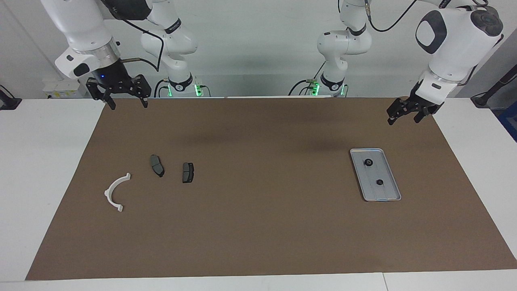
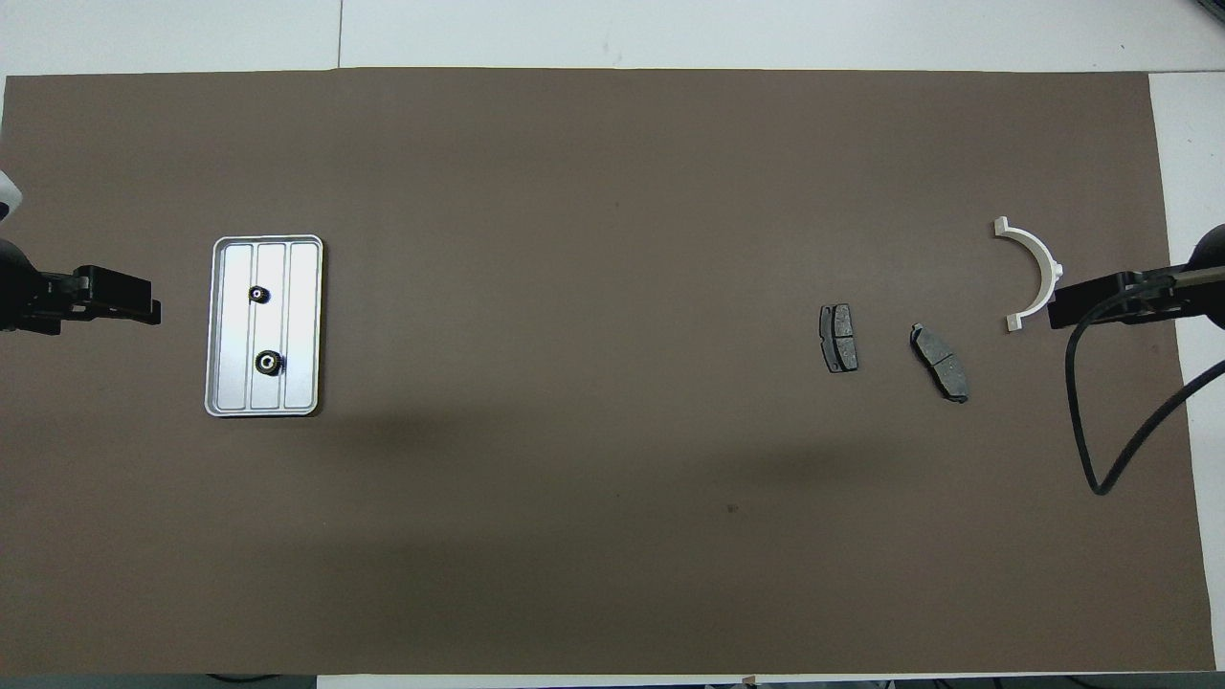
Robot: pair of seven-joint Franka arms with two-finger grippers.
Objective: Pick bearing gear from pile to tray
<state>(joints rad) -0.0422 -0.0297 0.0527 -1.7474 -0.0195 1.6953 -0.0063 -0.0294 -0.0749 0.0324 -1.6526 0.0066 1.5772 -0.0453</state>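
From my remote station, the facing view: the right gripper (image 1: pixel 126 103) hangs with jaws spread and empty above the brown mat (image 1: pixel 258 226) at its edge nearest the robots, at the right arm's end. The left gripper (image 1: pixel 406 114) hangs near the tray (image 1: pixel 394 198); its jaws are spread and empty. Two bearing gears (image 1: pixel 368 162) (image 1: pixel 379 182) lie in the tray, apart. The white bracket (image 1: pixel 115 193) and two brake pads (image 1: pixel 157 165) (image 1: pixel 188 172) lie on the mat.

Overhead: both gears (image 2: pixel 257 295) (image 2: pixel 268 362) sit inside the tray (image 2: pixel 218 383), the left gripper (image 2: pixel 144 308) beside it. The right gripper (image 2: pixel 1062 314) covers the bracket's (image 2: pixel 1038 258) edge, with the pads (image 2: pixel 838 338) (image 2: pixel 940 362) nearby.
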